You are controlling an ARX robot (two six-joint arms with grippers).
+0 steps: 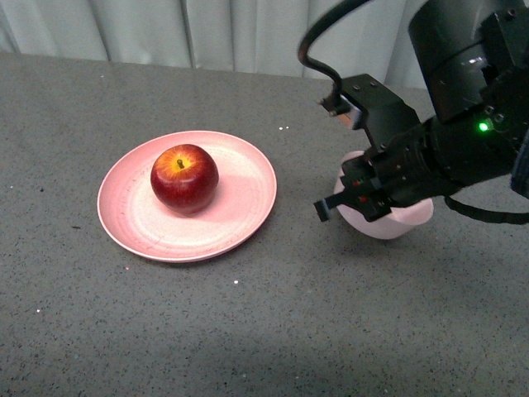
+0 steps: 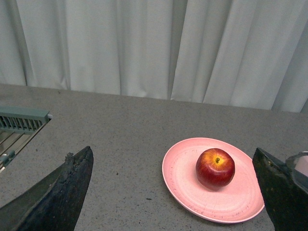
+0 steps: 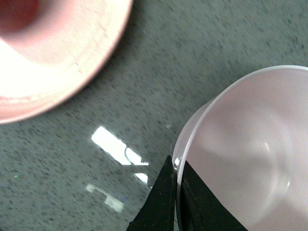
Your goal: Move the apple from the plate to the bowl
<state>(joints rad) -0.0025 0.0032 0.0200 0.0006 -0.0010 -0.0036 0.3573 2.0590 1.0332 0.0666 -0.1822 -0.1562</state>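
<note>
Front view: the apple [image 1: 184, 178], dark red with a yellow-orange patch round its stem, sits upright on the salmon-pink plate [image 1: 240, 198], slightly behind the plate's centre and about midway between its left and right sides. The plate lies flat on the grey speckled table [image 1: 248, 331]. To the right of the plate, apart from it, is the pale pink bowl [image 1: 388, 225], largely covered by the right gripper [image 1: 335, 203], which reaches in from the right edge. Right wrist view: the right gripper [image 3: 177, 192] has its two dark fingers drawn together on the rim of the bowl [image 3: 250, 144], one finger outside the wall and one inside, pinching it. The bowl's interior holds nothing, and the plate [image 3: 57, 62] appears blurred beyond a strip of table, with a red smear of the apple [image 3: 17, 12] at the corner. Whether the bowl rests on the table or is raised cannot be told. Left wrist view: the left gripper [image 2: 172, 151] is spread wide and grips nothing. The plate [image 2: 183, 178] and apple [image 2: 215, 168] lie ahead of it, before a pale curtain [image 2: 144, 48]. A teal slatted object [image 2: 24, 120] sits at the frame's edge.
</note>
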